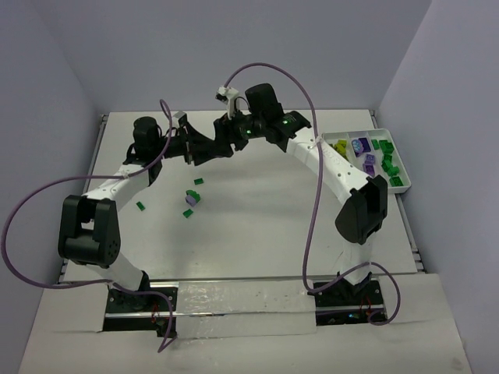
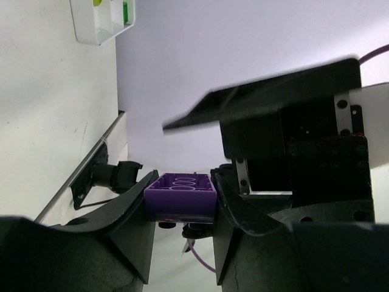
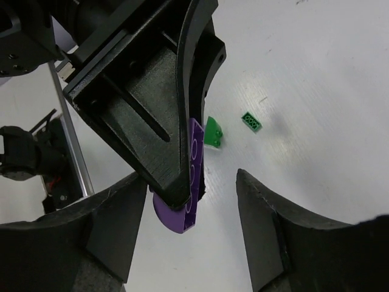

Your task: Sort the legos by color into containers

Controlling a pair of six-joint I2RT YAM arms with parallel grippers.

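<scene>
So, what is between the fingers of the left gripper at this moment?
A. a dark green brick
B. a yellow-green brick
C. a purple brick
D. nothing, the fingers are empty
C: in the left wrist view the left gripper is shut on a purple brick, with a black finger pressing on each side of it.
</scene>
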